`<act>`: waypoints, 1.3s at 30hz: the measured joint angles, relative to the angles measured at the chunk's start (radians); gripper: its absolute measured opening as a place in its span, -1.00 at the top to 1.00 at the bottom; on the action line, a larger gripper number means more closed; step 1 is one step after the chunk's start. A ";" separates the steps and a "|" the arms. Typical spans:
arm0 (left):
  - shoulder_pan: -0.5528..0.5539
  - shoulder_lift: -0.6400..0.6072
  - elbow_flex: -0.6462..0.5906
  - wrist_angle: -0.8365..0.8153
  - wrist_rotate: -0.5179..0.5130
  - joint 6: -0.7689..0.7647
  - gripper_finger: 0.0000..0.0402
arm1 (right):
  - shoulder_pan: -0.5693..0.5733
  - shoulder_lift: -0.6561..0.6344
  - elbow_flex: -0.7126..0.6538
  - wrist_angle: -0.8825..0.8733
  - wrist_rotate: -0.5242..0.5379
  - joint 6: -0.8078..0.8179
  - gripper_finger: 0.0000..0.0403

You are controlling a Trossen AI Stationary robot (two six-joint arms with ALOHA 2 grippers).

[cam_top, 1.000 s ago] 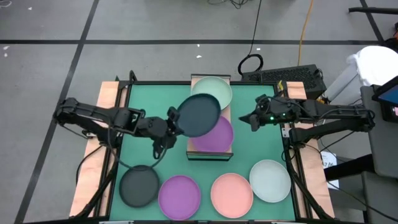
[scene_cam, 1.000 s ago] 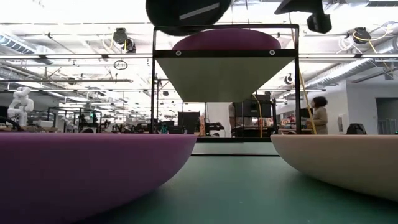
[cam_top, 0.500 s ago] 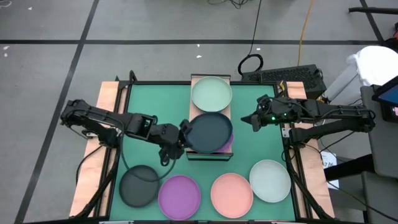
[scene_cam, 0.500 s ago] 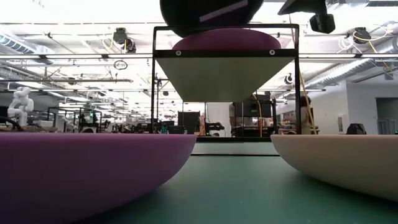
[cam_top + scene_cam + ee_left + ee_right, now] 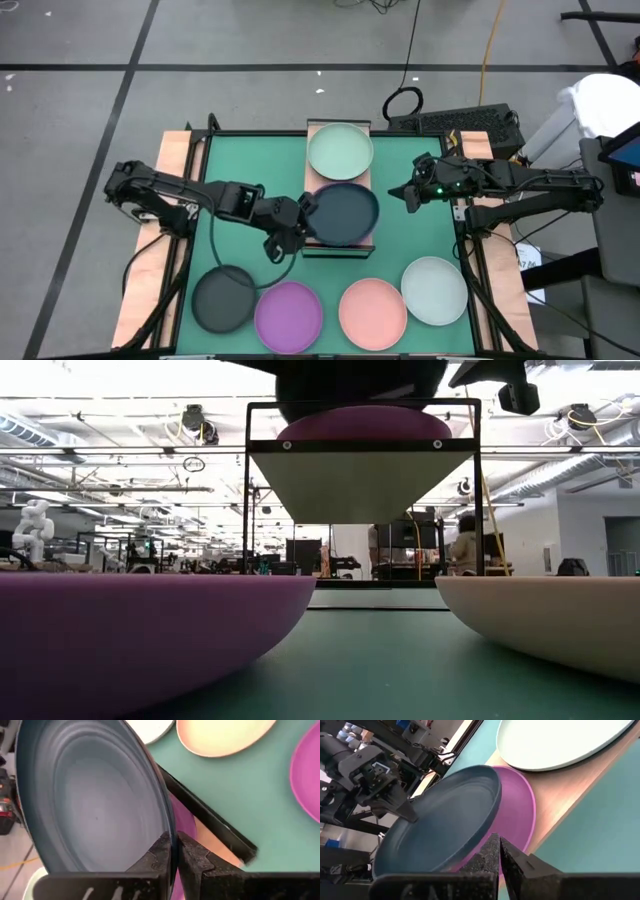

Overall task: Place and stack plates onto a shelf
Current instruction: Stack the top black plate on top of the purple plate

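Left end effector (image 5: pixel 296 222) pinching rim of dark grey plate (image 5: pixel 343 212), purple plate (image 5: pixel 516 815) just under it on shelf (image 5: pixel 338 247), right end effector (image 5: pixel 403 192) squeezed closed, holding nothing

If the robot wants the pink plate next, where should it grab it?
Probably by its rim. The pink plate lies flat on the green mat, so only its raised edge gives two fingers something to pinch. Its far edge, toward the shelf, looks most open, since the purple plate and whitish plate sit close on either side.
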 joint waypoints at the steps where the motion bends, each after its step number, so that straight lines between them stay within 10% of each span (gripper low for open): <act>1: 0.001 0.005 0.000 0.002 0.002 0.003 0.87 | 0.000 0.000 0.000 0.000 0.000 0.000 1.00; 39: 0.010 0.032 0.000 -0.043 -0.063 -0.013 0.84 | 0.000 0.000 0.000 0.000 0.000 -0.003 1.00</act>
